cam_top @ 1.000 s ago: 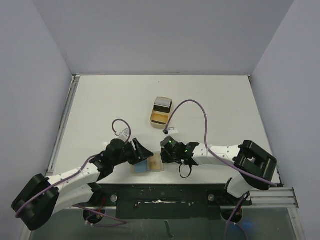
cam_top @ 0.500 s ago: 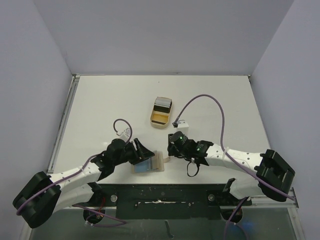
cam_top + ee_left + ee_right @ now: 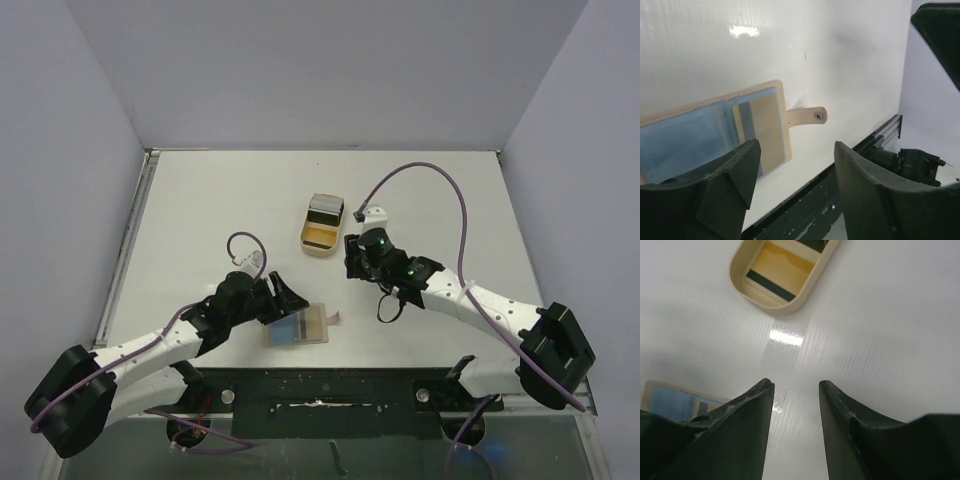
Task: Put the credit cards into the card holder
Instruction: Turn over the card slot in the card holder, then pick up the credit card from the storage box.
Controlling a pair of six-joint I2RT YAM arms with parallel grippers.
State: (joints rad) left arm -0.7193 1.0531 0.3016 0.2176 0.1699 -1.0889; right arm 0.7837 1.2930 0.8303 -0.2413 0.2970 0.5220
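The tan card holder [image 3: 316,326] lies open and flat near the table's front edge, its strap tab [image 3: 807,116] pointing right. A gold card [image 3: 765,132] sits in its right pocket. My left gripper [image 3: 285,300] hovers at the holder's upper left edge, open and empty; in the left wrist view it is the left gripper [image 3: 797,147]. My right gripper [image 3: 355,262] stands open and empty between the holder and the tan tray [image 3: 303,238]. In the tray lie a grey-white card [image 3: 326,208] and a gold card with a dark stripe [image 3: 772,275].
The tray [image 3: 775,308] sits mid-table, just ahead of the right gripper [image 3: 796,384]. A black rail [image 3: 320,385] runs along the near edge, close to the holder. Purple cables loop above both wrists. Grey walls close in the table on three sides.
My right gripper has drawn back from the card holder toward the tray and opened wider. The holder's strap tab now lies out flat. The left gripper stayed put and opened slightly.
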